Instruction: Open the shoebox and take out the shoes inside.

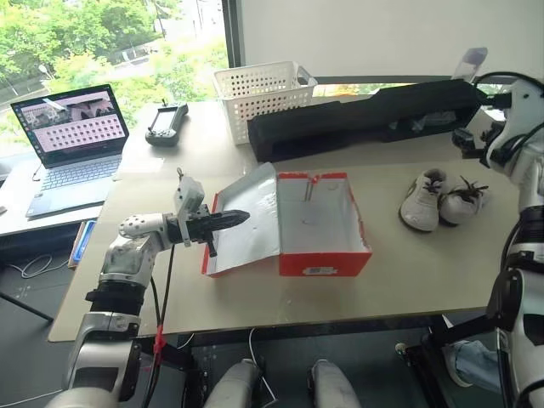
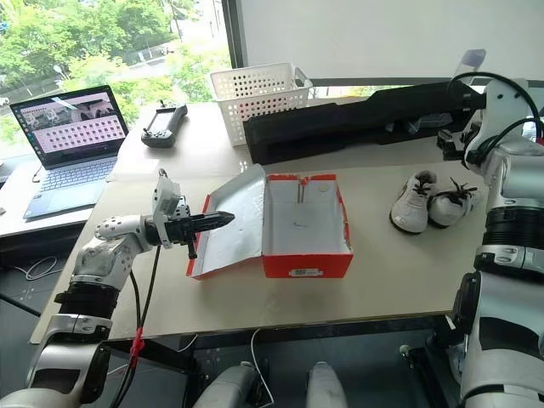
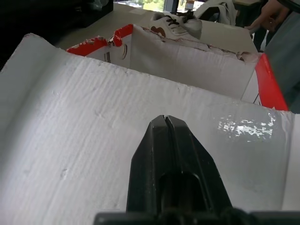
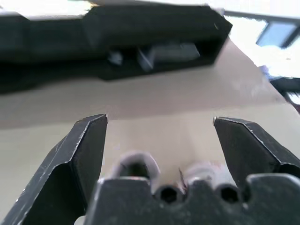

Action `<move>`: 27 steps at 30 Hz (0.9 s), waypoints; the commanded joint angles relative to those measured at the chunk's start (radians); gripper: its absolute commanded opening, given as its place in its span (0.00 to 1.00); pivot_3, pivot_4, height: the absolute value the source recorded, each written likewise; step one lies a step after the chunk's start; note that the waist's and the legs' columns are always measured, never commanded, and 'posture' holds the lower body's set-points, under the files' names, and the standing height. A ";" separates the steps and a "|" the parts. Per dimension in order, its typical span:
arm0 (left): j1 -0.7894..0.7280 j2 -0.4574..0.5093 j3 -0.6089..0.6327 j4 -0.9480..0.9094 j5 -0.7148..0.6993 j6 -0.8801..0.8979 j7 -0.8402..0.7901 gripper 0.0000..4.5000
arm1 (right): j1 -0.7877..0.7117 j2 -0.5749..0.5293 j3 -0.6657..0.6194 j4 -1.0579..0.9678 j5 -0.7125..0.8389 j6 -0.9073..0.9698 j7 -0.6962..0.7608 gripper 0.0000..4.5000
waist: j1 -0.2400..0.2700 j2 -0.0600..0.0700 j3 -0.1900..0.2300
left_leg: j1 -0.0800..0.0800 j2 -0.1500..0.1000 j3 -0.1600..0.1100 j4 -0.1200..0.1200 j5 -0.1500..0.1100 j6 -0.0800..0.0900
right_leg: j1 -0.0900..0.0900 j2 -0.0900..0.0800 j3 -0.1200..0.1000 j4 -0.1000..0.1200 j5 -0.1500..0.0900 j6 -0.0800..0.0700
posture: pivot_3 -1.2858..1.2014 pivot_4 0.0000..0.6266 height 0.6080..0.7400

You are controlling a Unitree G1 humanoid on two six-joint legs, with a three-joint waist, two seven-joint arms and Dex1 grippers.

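The red shoebox (image 1: 324, 223) stands open in the middle of the table, its white inside bare. Its lid (image 1: 245, 223) is swung out to the left and tilts up. My left gripper (image 1: 243, 217) is shut, and its tip rests against the lid's white inner face (image 3: 84, 117). The shoes (image 1: 442, 198), a small whitish pair with dark laces, lie side by side on the table to the right of the box. My right gripper (image 4: 159, 121) hangs above and just behind them, open and empty, facing the long black case.
Along the back of the table lie a long black foam case (image 1: 365, 115) and a white perforated basket (image 1: 259, 89). A laptop (image 1: 72, 140) and a handheld controller (image 1: 166, 123) sit at the far left. A person's hand (image 3: 265, 18) shows beyond the shoes.
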 commanded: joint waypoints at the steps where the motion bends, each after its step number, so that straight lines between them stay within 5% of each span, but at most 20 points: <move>1: 0.021 0.022 0.065 -0.064 -0.021 0.002 0.063 0.00 | 0.099 0.010 -0.054 -0.294 0.199 0.157 0.154 0.95 | -0.001 0.000 0.000 | 0.000 0.000 0.000 0.000 0.000 0.000 | 0.000 0.000 0.000 0.000 0.000 0.000 | 0.52 0.24 0.99; 5: 0.077 0.043 0.130 -0.136 -0.002 0.029 0.201 0.00 | 0.342 0.008 -0.061 -0.573 0.317 0.218 0.244 0.95 | 0.003 0.000 0.000 | 0.000 0.001 -0.001 0.001 0.000 0.000 | 0.000 0.000 0.000 0.000 0.000 0.000 | 0.52 0.24 0.99; 8: 0.116 0.033 0.233 -0.194 -0.003 0.043 0.381 0.00 | 0.468 0.030 -0.050 -0.671 0.254 0.135 0.167 0.95 | 0.009 0.000 0.000 | -0.001 0.001 -0.001 0.001 0.000 0.000 | 0.000 -0.002 0.000 0.000 0.000 0.000 | 0.52 0.24 0.99; 16: 0.269 -0.079 0.454 -0.337 0.066 0.023 0.875 0.00 | 0.641 0.145 0.059 -0.676 0.004 -0.153 -0.073 0.95 | 0.014 -0.001 -0.001 | 0.002 0.000 0.000 0.000 0.000 0.000 | 0.001 -0.006 0.000 -0.001 -0.004 0.008 | 0.52 0.24 0.99; 21: 0.333 -0.170 0.492 -0.394 0.046 0.022 1.012 0.00 | 0.729 0.199 0.095 -0.617 -0.087 -0.330 -0.116 0.95 | 0.033 -0.001 -0.001 | 0.001 0.000 0.000 0.000 0.000 -0.001 | 0.001 -0.001 0.000 0.000 -0.001 0.001 | 0.52 0.24 0.99; 27: 0.394 -0.247 0.488 -0.382 0.037 0.000 1.066 0.00 | 0.785 0.279 0.066 -0.543 -0.125 -0.453 -0.194 0.95 | 0.047 -0.003 -0.003 | 0.006 0.000 0.000 0.000 -0.001 -0.001 | 0.004 -0.002 0.000 -0.003 -0.005 0.009 | 0.52 0.24 0.99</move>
